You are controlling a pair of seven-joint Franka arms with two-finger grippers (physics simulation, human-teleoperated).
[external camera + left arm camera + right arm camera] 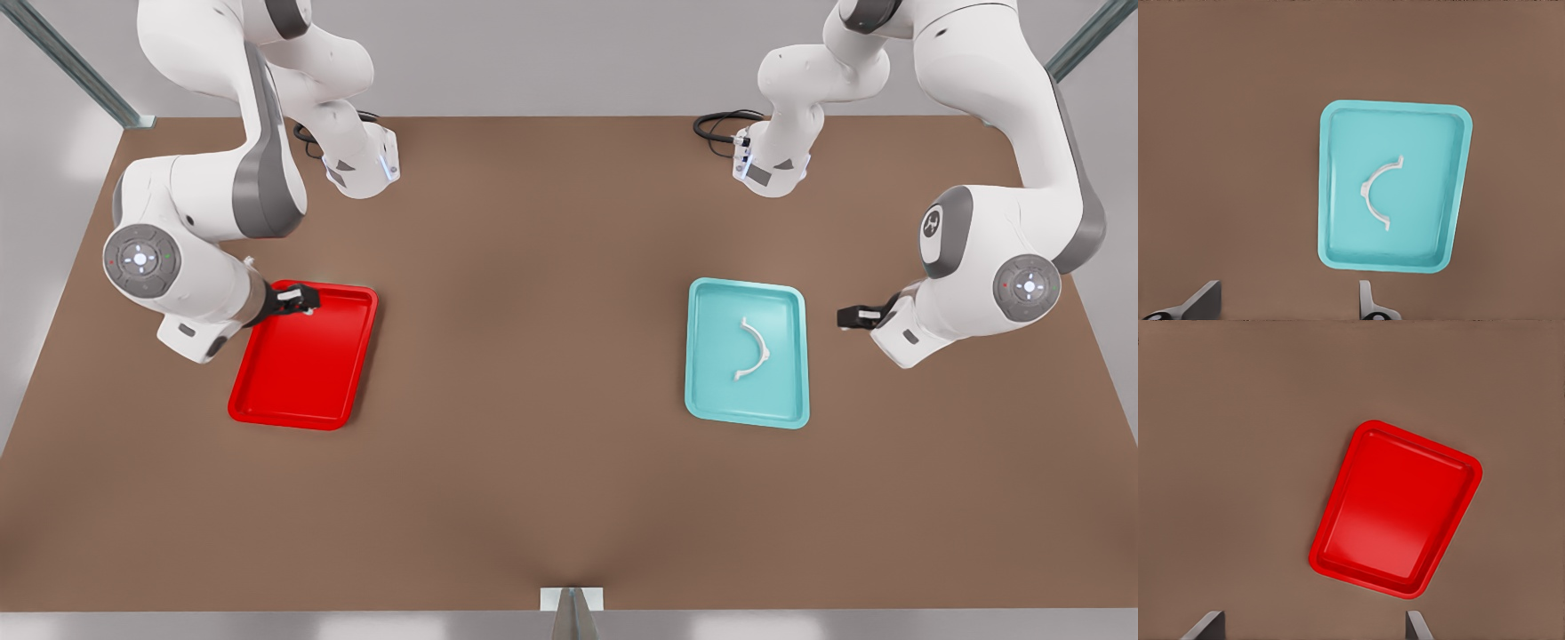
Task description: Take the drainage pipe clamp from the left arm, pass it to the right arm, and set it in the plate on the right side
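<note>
The drainage pipe clamp (754, 348) (1379, 192), a thin white half-ring, lies flat inside the teal tray (693, 356) (1325, 200) on the front view's right. My left gripper (849, 316) (1285, 305) hovers just beyond that tray's outer edge, open and holding nothing, well apart from the clamp. On the front view's left sits the plate (302, 391) (1395, 510), a glossy red tray with nothing in it. My right gripper (302, 298) (1313, 625) hangs over the plate's far corner, open, nothing between its fingers.
Brown tabletop (533, 356) stretches wide between the two trays. Black cables (716, 124) lie by the arm bases at the back. A small metal bracket (572, 604) stands at the table's front edge.
</note>
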